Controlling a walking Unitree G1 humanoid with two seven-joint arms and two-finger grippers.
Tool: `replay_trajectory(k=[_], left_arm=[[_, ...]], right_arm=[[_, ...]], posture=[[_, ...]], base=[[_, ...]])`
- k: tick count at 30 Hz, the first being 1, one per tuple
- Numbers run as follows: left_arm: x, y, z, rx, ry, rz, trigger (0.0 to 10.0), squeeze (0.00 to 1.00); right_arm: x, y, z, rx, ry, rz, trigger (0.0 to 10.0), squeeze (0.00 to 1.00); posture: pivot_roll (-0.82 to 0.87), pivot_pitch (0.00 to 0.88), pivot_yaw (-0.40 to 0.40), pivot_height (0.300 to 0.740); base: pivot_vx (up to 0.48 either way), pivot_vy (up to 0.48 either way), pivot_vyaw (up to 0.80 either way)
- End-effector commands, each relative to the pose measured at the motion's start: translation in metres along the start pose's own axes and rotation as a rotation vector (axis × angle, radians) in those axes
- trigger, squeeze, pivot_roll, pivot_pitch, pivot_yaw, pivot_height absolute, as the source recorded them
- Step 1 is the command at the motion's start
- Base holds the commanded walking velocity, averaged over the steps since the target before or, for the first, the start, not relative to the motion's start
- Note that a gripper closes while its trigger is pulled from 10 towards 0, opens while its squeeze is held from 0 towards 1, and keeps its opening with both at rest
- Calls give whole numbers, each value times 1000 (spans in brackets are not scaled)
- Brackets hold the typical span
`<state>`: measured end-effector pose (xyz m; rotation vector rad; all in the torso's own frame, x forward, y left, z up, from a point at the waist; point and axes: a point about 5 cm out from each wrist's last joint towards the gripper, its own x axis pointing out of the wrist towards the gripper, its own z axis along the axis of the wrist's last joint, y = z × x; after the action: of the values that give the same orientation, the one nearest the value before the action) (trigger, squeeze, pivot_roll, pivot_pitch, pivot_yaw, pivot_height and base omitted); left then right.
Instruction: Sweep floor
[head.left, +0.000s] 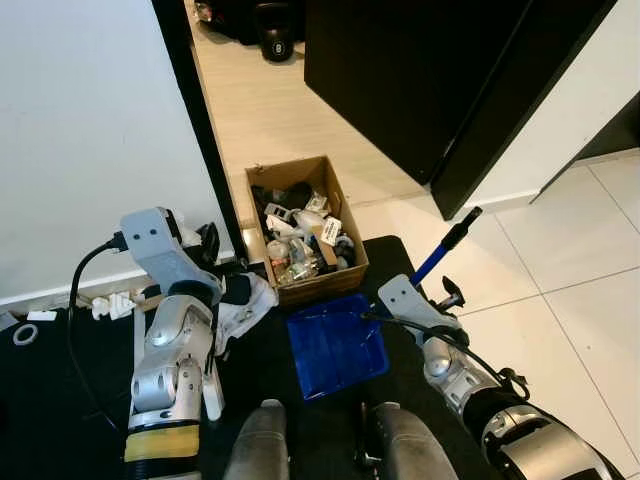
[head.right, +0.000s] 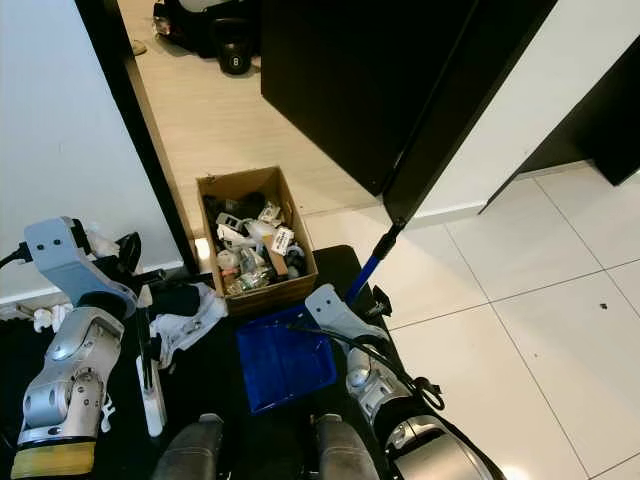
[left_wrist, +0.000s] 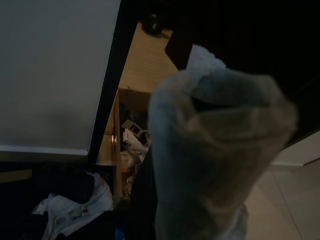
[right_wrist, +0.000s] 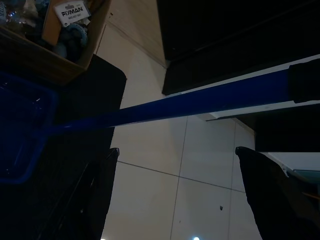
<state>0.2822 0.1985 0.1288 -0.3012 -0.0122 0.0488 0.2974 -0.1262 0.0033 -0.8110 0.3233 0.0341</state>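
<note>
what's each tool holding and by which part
A grey sock covers the left tool; its grip is hidden, cannot tell. The right tool is open, holding nothing; the blue dustpan handle lies beyond it.

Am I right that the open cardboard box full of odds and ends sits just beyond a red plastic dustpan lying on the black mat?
Not quite: the plastic dustpan is blue, not red, as the left eye view shows. The rest holds: it lies on the black mat, and the open cardboard box full of odds and ends sits just beyond it.
</note>
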Motion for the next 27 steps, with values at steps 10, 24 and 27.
replay_trajectory(k=[10, 24, 27], left_arm=[[-7, 0, -1, 2, -6, 14, 10000, 0], [-6, -1, -1, 1, -6, 12, 10000, 0], [-6, -1, -1, 1, -7, 12, 10000, 0]], right_arm=[[-4, 2, -12, -6, 30, 10, 10000, 0], [-4, 2, -11, -6, 30, 10, 10000, 0], [-4, 1, -11, -7, 30, 10, 10000, 0]], posture=[[133, 214, -96, 740], [127, 212, -92, 740], [117, 209, -90, 740]], base=[[0, 0, 0], [0, 0, 0], [0, 0, 0]])
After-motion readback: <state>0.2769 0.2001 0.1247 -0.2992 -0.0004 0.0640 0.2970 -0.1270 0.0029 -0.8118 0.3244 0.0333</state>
